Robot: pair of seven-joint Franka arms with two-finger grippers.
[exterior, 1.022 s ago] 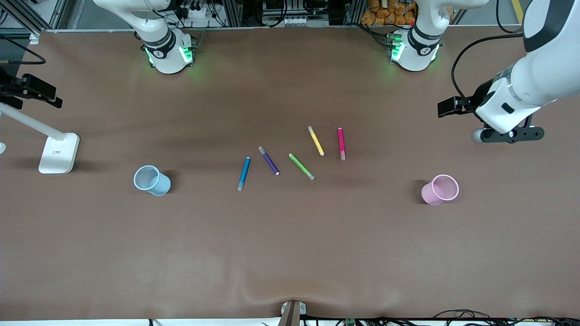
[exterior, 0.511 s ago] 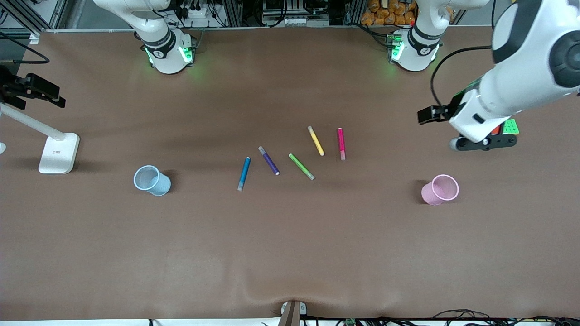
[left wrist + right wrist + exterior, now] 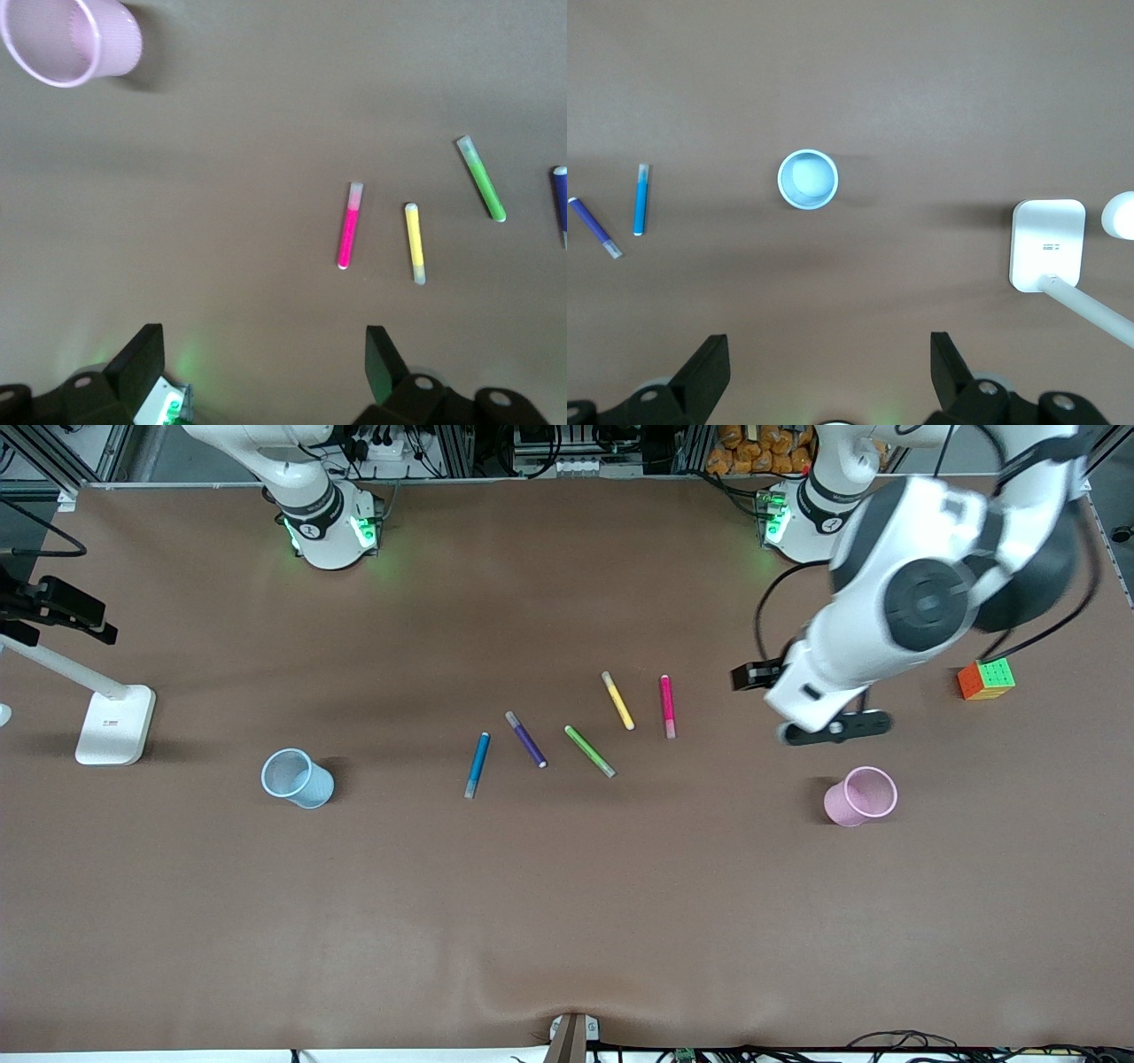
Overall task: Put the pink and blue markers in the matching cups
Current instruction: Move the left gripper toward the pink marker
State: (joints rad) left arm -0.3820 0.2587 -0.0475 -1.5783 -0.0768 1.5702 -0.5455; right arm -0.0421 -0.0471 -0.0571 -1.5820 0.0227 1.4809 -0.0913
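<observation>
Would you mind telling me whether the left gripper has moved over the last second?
Yes. The left gripper, open, has swung from the table's edge toward the pink marker, now above bare table.

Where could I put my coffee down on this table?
The broad brown stretch nearer the front camera than the pale blue plastic cup and pale pink plastic cup is bare. It is crowded mid-table, where five slim markers lie between the cups.

I see a brown counter point(image 3: 567, 921). Pink marker point(image 3: 667, 705), pale end. Blue marker point(image 3: 477, 764), grey end. Purple point(image 3: 526, 739), green point(image 3: 590, 751), yellow point(image 3: 617, 701) markers. Pale pink cup point(image 3: 859, 796), pale blue cup point(image 3: 297, 779). Multicoloured cube point(image 3: 985, 679). White stand point(image 3: 115, 724).
</observation>
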